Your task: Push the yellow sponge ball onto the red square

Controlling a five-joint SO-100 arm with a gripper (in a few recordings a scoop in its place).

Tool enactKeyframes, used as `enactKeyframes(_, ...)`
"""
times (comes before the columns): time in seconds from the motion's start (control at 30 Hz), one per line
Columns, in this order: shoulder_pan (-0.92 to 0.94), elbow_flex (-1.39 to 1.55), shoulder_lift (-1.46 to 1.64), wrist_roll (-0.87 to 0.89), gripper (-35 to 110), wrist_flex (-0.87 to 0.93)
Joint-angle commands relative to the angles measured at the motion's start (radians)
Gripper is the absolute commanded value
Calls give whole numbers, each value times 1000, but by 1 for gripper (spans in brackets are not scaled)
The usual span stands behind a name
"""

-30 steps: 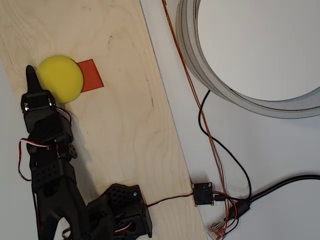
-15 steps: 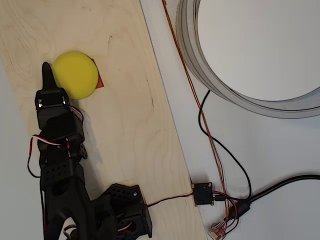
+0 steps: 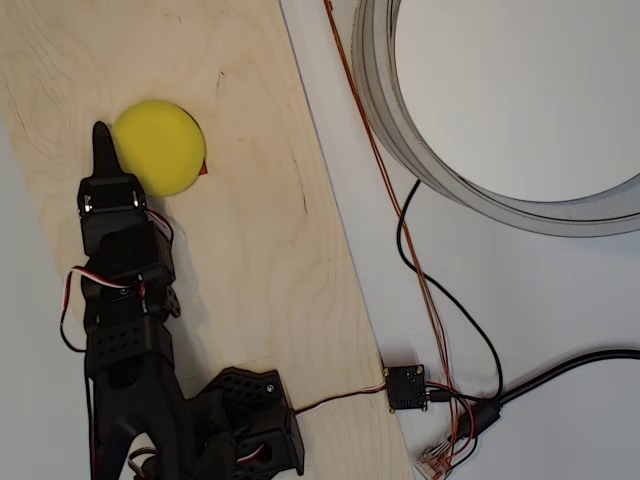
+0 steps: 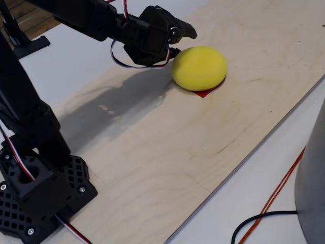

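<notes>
The yellow sponge ball (image 3: 158, 147) lay in the upper left of the overhead view, on the pale wooden board (image 3: 250, 250), and covered almost all of the red square (image 3: 203, 169); only a thin red sliver peeked out at the ball's lower right edge. In the fixed view the ball (image 4: 199, 68) sat upper centre, with a red corner (image 4: 204, 93) showing beneath its near side. The gripper (image 3: 101, 145) pointed up the frame just beside the ball's left side, its tip touching or nearly touching the foam, fingers partly open and holding nothing. The black arm (image 3: 125, 320) ran down to its base (image 3: 245, 425) at the lower left. On the white table (image 3: 520, 300), cables (image 3: 440, 300) trailed right of the board.
</notes>
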Motion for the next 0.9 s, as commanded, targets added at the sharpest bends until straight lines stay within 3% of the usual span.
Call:
enactKeyframes(0.0,11,-6,46,8,17,-23)
enactKeyframes(0.87,34,35,100,21,17,-23)
